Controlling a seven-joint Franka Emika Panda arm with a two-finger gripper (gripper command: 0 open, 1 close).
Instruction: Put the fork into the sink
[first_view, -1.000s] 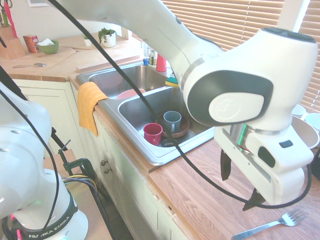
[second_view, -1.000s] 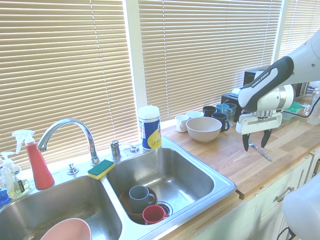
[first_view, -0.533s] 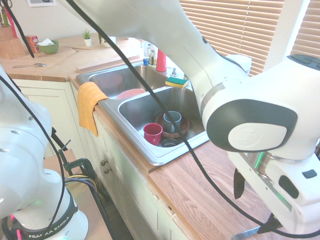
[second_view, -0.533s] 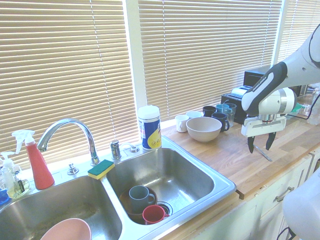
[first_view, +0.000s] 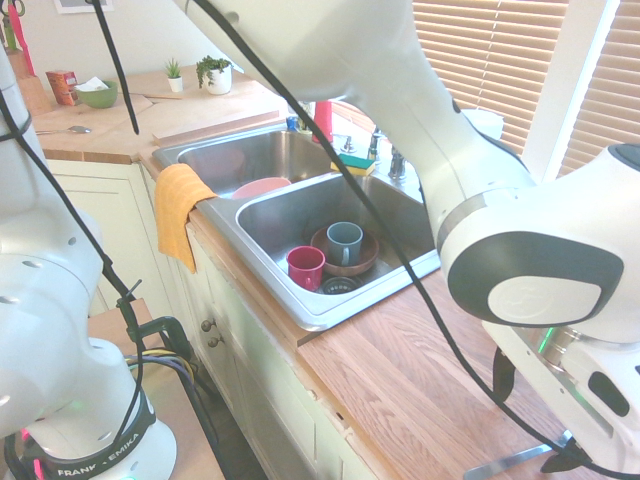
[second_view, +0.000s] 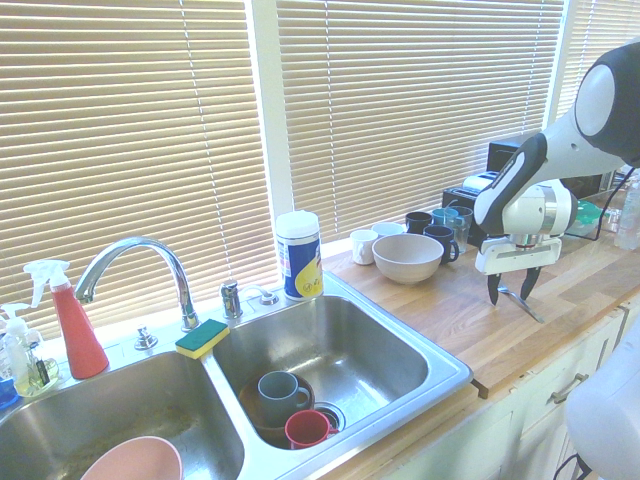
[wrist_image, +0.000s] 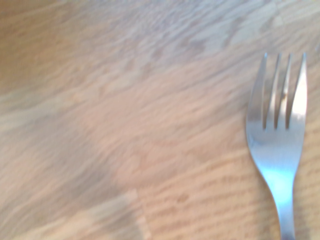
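The fork (wrist_image: 278, 150) lies flat on the wooden counter (second_view: 470, 330), right of the sink; its tines show close up in the wrist view. From the first exterior view only its handle (first_view: 510, 463) shows, under the arm. My gripper (second_view: 510, 290) hangs well above the fork (second_view: 522, 302), open, with nothing held. In the first exterior view the gripper (first_view: 535, 420) stands at the lower right. The steel double sink (second_view: 445, 385) with its curved faucet (second_view: 140, 262) lies to the left along the counter.
The near basin (first_view: 300, 305) holds a red cup (first_view: 305, 266) and a grey mug (first_view: 344, 241) on a brown plate. A pink bowl (second_view: 135, 462) sits in the other basin. A beige bowl (second_view: 407, 257) and several mugs (second_view: 440, 228) stand behind the gripper. An orange cloth (first_view: 178, 210) hangs over the sink's edge.
The gripper has come down toward the counter and now hangs well above the fork, still open. The fork has not moved.
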